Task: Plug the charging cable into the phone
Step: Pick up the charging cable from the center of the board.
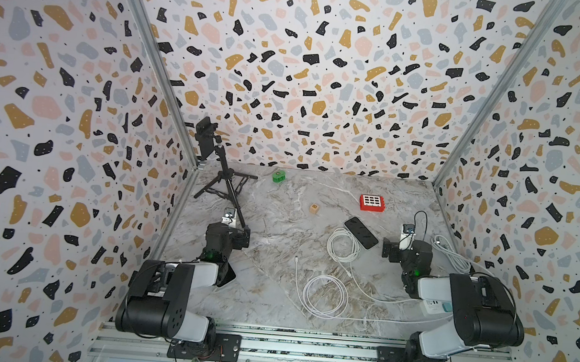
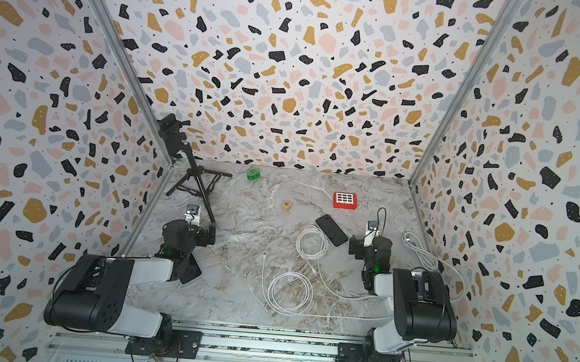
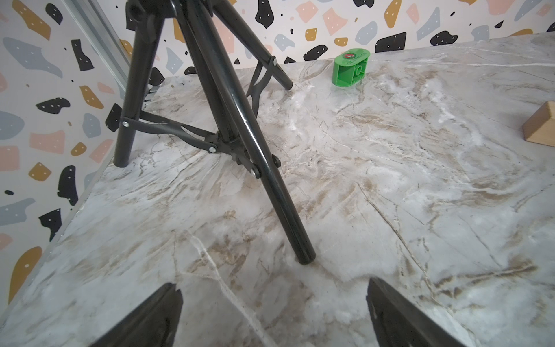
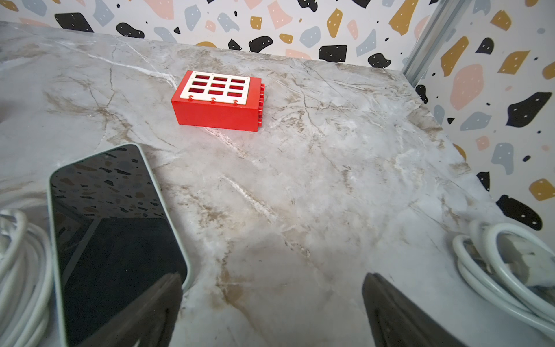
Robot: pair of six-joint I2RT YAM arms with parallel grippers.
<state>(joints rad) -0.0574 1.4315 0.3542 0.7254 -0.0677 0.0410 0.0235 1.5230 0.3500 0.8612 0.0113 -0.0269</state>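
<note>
Farther back, the red grid-topped box [image 1: 372, 202], contents unseen, sits beyond the phone [image 1: 361, 233].

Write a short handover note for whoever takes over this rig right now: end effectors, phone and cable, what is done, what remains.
Left end effector: open, empty, close to a tripod leg.
Right end effector: open, empty, by the phone.
The phone lies flat, screen up and dark. One white cable coil lies beside it. A second coil lies nearer the arm bases, its plug lying loose.
Done: nothing yet; no cable is held or plugged in.
Left: pick up the plug, steady the phone, push the plug in.
</note>
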